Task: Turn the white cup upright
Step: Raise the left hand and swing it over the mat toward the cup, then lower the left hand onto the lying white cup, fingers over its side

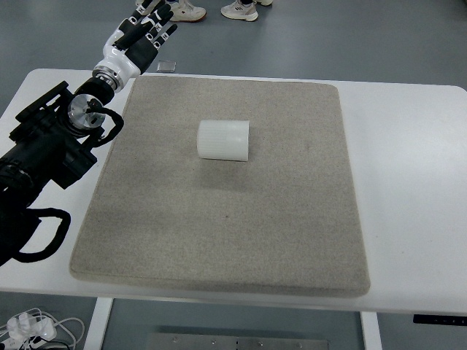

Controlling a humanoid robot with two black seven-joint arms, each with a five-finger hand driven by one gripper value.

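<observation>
Fingers [157, 16] of left hand [139, 36] relaxed, holding nothing, upper left; white cup [224, 139] on its side mid-mat [219, 233].

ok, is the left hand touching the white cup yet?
No. The left hand is beyond the mat's far left corner, well apart from the white cup, which lies on its side mid-mat.

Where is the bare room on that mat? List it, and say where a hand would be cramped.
The white cup lies on its side alone, above mid-mat. Bare mat runs between cup and near edge, and right of the cup. The only crowding is the far-left corner, where the left hand reaches past the table.
</observation>
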